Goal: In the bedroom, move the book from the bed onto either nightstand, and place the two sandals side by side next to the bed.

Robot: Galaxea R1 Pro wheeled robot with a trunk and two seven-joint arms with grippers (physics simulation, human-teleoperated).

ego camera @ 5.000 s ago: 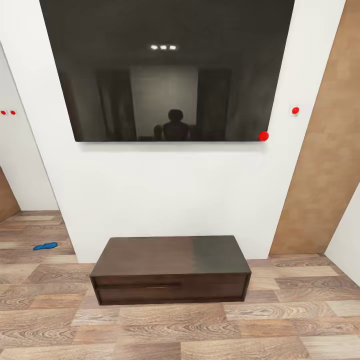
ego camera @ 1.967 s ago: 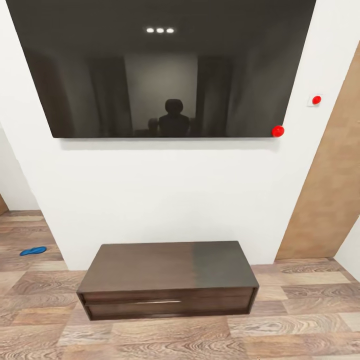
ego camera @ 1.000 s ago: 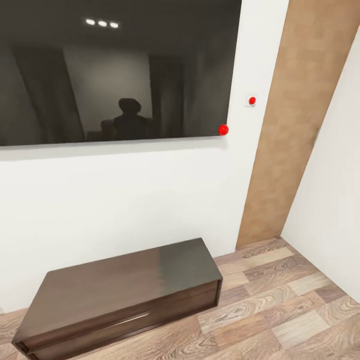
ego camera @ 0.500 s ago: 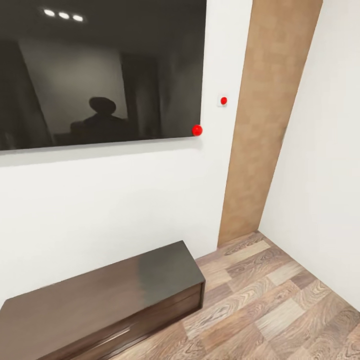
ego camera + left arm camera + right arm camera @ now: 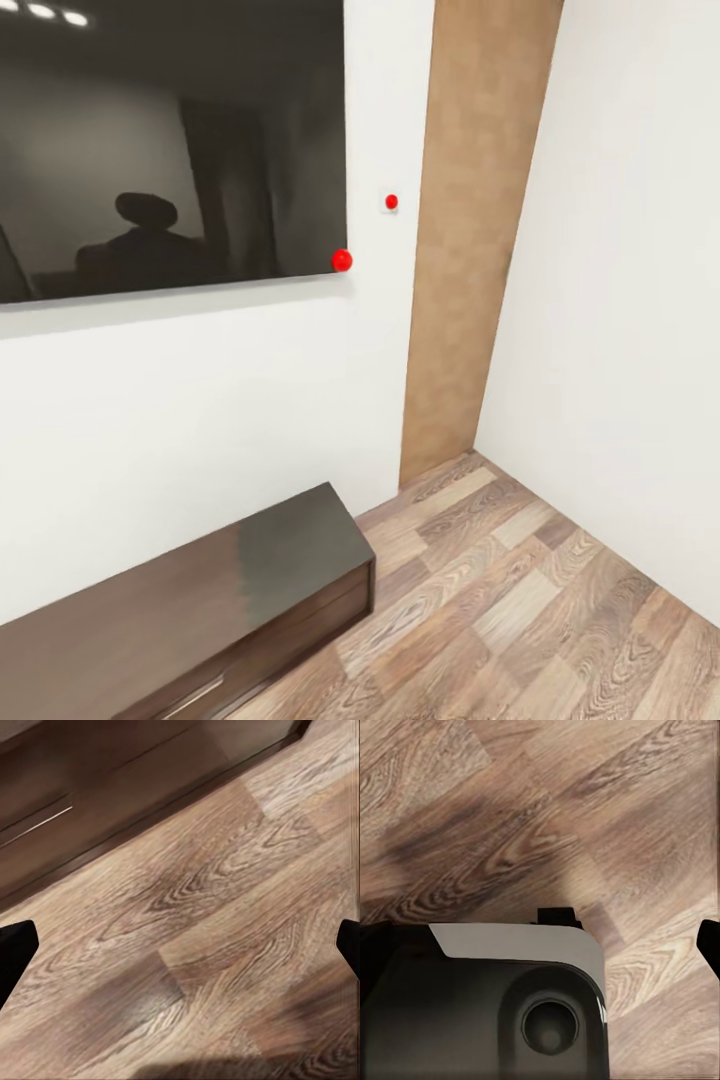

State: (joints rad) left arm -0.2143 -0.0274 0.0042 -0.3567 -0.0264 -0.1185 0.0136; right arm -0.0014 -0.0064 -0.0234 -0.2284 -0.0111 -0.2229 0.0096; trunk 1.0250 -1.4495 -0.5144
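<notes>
The book, the bed, the nightstand and the two sandals are out of view. My left gripper [image 5: 180,952] hangs open over the wood-plank floor [image 5: 225,915], its dark fingertips [image 5: 13,954] far apart at the picture's edges with nothing between them. My right gripper [image 5: 540,945] is open too, one fingertip [image 5: 711,945] at the edge, above the floor and my own grey and black base [image 5: 495,1005].
A long low dark-brown TV cabinet [image 5: 180,600] stands against the white wall under a big black screen [image 5: 150,140]. A tan door panel [image 5: 470,230] fills the corner beside a white side wall [image 5: 630,300]. Wood floor [image 5: 520,610] stretches to the right.
The camera has swung to the right: screen and cabinet slid to the left, and the corner with the side wall came in. The blue sandal seen earlier at far left has left the picture.
</notes>
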